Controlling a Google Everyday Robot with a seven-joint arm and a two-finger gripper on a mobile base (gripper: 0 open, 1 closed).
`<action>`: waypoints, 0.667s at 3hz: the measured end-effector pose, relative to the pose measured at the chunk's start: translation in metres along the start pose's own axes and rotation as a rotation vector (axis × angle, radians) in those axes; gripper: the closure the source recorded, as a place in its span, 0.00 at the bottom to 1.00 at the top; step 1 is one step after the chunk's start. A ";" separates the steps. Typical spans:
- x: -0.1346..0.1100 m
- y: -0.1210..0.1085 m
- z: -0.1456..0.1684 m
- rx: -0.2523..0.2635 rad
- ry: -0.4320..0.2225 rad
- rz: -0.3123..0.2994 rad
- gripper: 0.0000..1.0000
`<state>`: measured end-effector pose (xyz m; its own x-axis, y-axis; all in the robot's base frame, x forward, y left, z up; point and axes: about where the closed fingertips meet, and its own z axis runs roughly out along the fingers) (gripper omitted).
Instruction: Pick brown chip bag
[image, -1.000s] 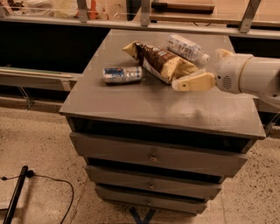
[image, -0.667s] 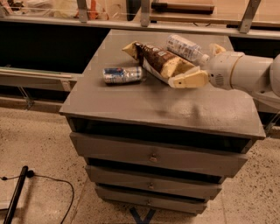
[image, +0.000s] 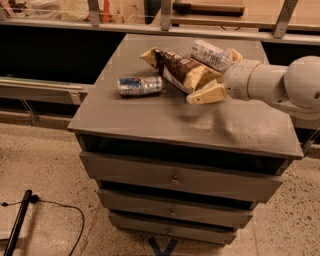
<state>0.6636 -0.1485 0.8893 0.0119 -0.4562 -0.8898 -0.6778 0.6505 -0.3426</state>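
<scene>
Over the right half of the cabinet top (image: 150, 117), the gripper (image: 204, 94) hangs low at the near right end of the brown chip bag (image: 182, 70), touching it or just short of it. It is fully open and has hold of nothing. The bag lies crumpled on its side toward the back of the top, running from back left to near right. To my eye this is the closing approach, with the grasp itself not yet made. The next move calls for settling around the bag's near end and pinching the foil firmly, since it looks likely to slip.

A clear plastic bottle (image: 212, 54) lies just behind the bag, touching or nearly so, and a drink can (image: 140, 85) lies just left of it, so a sideways sweep could knock either. The front and right of the top give open room, and a straight lift looks unobstructed. The back edge meets a raised rail (image: 165, 30).
</scene>
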 end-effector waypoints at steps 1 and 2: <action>0.007 -0.001 0.011 -0.004 0.006 -0.024 0.00; 0.008 0.005 0.023 -0.015 0.010 -0.031 0.19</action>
<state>0.6771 -0.1346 0.8729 0.0257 -0.4820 -0.8758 -0.6884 0.6267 -0.3651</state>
